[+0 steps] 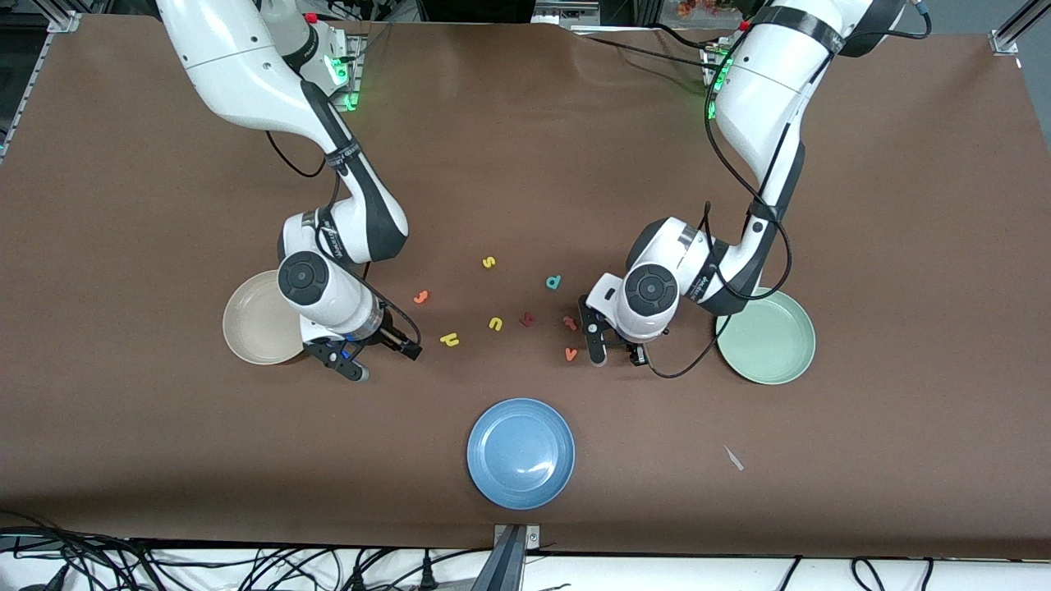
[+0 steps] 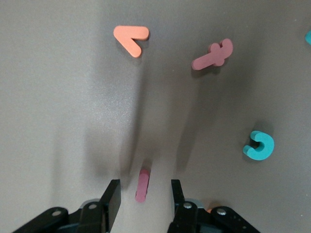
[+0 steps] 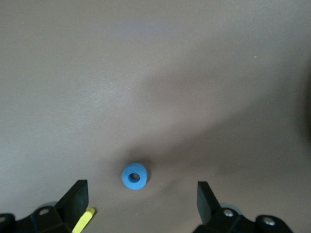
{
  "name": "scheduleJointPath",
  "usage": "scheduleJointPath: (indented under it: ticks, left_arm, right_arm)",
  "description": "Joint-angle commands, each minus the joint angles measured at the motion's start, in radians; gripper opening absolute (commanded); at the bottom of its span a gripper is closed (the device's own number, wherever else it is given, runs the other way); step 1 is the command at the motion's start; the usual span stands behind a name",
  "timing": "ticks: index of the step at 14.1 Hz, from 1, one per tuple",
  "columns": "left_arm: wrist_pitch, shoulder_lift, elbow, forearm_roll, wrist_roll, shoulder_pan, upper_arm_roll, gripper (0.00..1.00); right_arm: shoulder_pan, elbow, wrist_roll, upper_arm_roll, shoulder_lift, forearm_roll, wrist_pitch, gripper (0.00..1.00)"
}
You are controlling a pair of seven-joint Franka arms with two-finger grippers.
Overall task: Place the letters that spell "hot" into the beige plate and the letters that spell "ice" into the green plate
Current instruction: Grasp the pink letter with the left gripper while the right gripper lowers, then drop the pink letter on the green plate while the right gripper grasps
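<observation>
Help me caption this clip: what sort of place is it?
Likely a robotics lab: a brown-covered table framed by aluminium rails, loose cables along its near edge, and foam letters and plates laid out as test props.

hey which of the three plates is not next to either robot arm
The round blue plate, nearest the front camera. The cream-beige plate sits partly under the right arm, and the mint-green plate lies beside the left arm.

table cover (image 1: 525,164) — matt brown, cloth-like | blue plate (image 1: 520,453) — smooth, glossy | letters — matt foam
</observation>
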Motion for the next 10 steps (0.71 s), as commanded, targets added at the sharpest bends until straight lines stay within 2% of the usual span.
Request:
scheduleJointPath:
  ticks: [1,5,6,7,10]
  left_arm:
    - [0.012,-0.008,-0.020,0.036,-0.019,-0.005,0.004,0.46]
    - [0.039,0.003,-0.021,0.036,-0.020,-0.003,0.004,0.46]
    - [0.041,0.005,-0.020,0.036,-0.020,-0.003,0.004,0.39]
    - [0.041,0.005,-0.020,0.036,-0.019,-0.002,0.004,0.22]
    - [0.040,0.003,-0.020,0.035,-0.023,0.008,0.004,0.06]
  right_arm:
    - [0.008,0.023,0.001,-0.005,0.031,-0.002,0.005,0.99]
    - [0.014,0.065,0.000,-0.005,0.061,-0.005,-0.033,0.95]
    - [0.031,0.071,0.002,-0.005,0.070,-0.010,-0.044,0.94]
    - [0.040,0.079,0.002,-0.005,0.081,-0.010,-0.047,0.94]
    - [0.040,0.094,0.001,-0.005,0.090,-0.010,-0.047,0.91]
